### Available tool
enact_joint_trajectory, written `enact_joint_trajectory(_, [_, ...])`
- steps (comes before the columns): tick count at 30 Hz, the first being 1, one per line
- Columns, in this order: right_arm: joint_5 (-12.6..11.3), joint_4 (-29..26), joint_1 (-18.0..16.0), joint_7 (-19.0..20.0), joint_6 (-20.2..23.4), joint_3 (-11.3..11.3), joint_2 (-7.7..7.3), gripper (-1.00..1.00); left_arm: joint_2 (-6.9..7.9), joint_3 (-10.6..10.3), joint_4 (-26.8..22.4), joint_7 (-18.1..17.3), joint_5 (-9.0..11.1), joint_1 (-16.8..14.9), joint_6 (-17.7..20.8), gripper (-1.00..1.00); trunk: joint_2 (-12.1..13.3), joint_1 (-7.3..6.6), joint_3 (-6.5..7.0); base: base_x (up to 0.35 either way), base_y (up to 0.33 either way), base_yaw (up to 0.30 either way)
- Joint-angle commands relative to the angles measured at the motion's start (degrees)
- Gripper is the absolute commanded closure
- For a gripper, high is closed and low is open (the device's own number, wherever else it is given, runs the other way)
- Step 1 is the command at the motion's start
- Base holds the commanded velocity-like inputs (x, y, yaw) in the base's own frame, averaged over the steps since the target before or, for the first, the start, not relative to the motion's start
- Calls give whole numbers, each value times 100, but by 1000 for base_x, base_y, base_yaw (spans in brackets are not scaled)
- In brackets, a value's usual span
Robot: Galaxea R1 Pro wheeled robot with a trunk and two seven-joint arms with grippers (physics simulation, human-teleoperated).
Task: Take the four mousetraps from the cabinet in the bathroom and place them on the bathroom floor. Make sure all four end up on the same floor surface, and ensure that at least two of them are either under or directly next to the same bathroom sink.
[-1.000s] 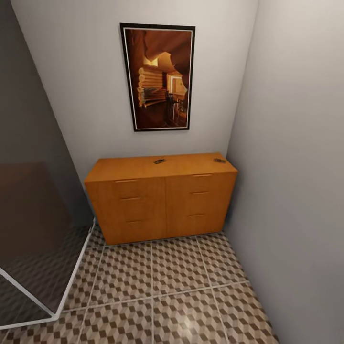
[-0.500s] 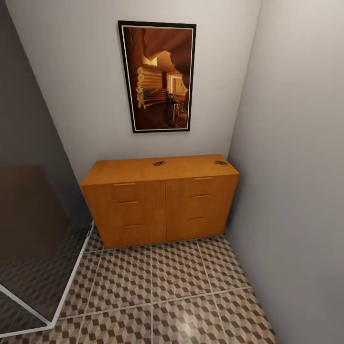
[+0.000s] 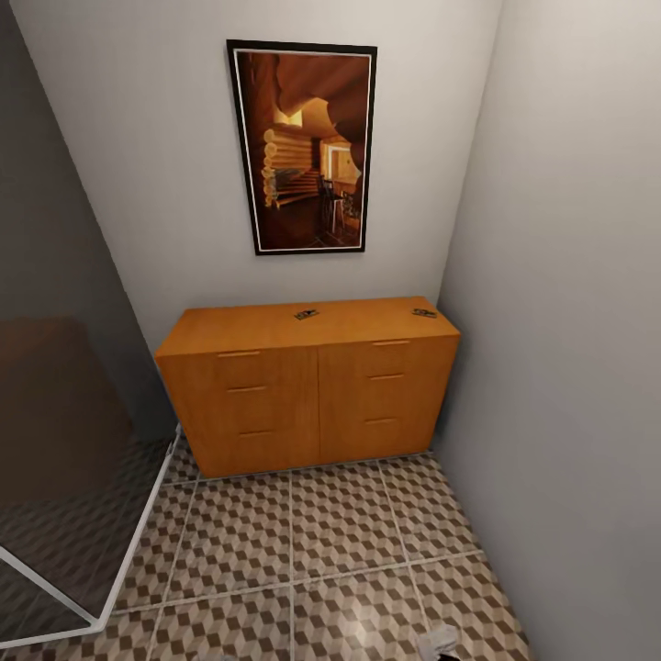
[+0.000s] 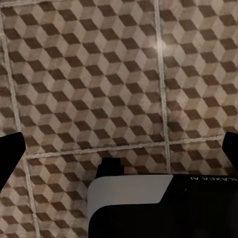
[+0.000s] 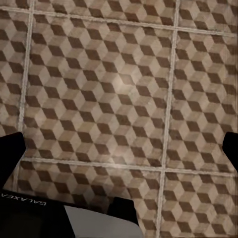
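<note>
Head view puts two mousetraps [image 3: 306, 314] [image 3: 424, 313] on the cabinet [image 3: 308, 386] top, so roll squarely up to it before reaching, with the left gripper [image 4: 119, 148] and right gripper [image 5: 119, 148] both spread wide over the bathroom floor [image 3: 340, 532].

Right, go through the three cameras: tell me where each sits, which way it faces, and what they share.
Head view: sits high on the robot, looks forward and down at the cabinet, two mousetraps on its top, and a framed picture; a bit of the robot's arm at the lower edge.
Left wrist view: on the left arm, faces straight down at the bathroom floor; left gripper jaws spread wide.
Right wrist view: likewise, right gripper jaws wide apart.
Shared: all three show the cube-patterned tiles.
</note>
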Motion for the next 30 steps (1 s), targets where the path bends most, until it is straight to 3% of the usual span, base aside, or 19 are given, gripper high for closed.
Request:
enact_joint_trajectory(1, [-55,-98,-29,-75,97,48,-4,-100,17,-41,-26,41,44,-23,-3,-100,-4,0,-6,0,0,0])
enact_joint_trajectory(4, [-51,-449,-80,-213,439,48,-23,-100,27,-26,-37,42,53,-100,6,-100,-4,0,-6,0,0,0])
enact_joint_trajectory(6, [-41,-1320,-126,-388,1056,45,-48,-100,34,-14,-79,42,58,-218,36,-100,-4,0,-6,0,0,0])
enact_joint_trajectory(9, [-43,-1908,-135,-432,1476,43,-87,-100,40,-12,-147,42,57,-332,132,-100,-4,0,-6,0,0,0])
enact_joint_trajectory(12, [-40,-2756,-140,-453,2385,40,-339,-100,50,-10,-472,42,49,-591,670,-100,-4,0,-6,0,0,0])
enact_joint_trajectory(15, [-47,-3252,-141,-451,2828,31,-533,-100,77,-10,-787,42,47,-761,1058,-100,-4,0,-6,0,0,0])
enact_joint_trajectory(16, [-53,-3651,-141,-450,3090,27,-680,-100,102,-8,-1059,47,43,-877,1321,-100,-4,0,-6,0,0,0])
enact_joint_trajectory(21, [-69,-4784,-142,-468,3655,1,-1009,-100,208,10,-1835,94,29,-1229,1913,-100,-4,0,-6,0,0,0])
enact_joint_trajectory(23, [-61,-5466,-142,-582,3928,-161,-1148,-100,370,75,-2532,254,25,-1628,2347,-100,-4,0,-6,0,0,0])
enact_joint_trajectory(25, [-50,-5684,-144,-684,4011,-335,-1183,-100,475,157,-2933,410,24,-1853,2589,-100,-4,0,-6,0,0,0])
enact_joint_trajectory(26, [-41,-5886,-153,-797,4078,-546,-1205,-100,582,277,-3375,620,22,-2068,2870,-100,-4,0,-6,0,0,0])
enact_joint_trajectory(30, [25,-6413,-231,-1038,4302,-833,-1226,-100,727,678,-4391,1255,18,-2384,3551,-100,-4,0,-6,0,0,0])
